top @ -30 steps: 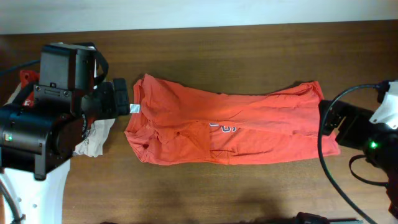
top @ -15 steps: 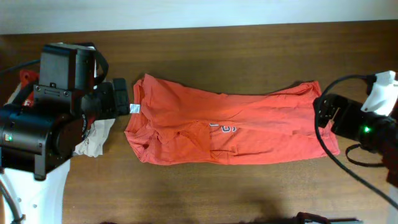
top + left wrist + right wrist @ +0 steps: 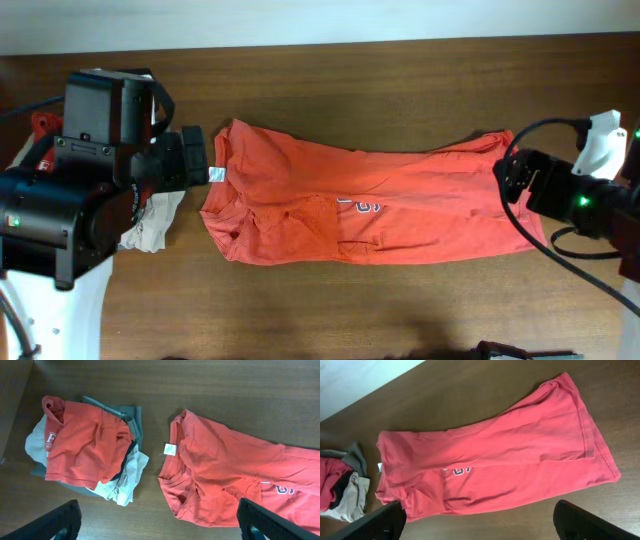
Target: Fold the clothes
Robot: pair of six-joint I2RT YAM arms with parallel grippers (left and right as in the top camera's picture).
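Overhead view: the orange-red T-shirt (image 3: 370,215) lies as a long band across the centre of the table (image 3: 400,80), collar at frame left. Left gripper (image 3: 160,522) and right gripper (image 3: 482,525) — jaws spread wide, grasping nothing — stand at its two ends.

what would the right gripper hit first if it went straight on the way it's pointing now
Most likely the orange-red T-shirt, close to its long edge. The open right gripper hangs well above it, so it could instead land on the bare table just beside that edge; depth is unclear.
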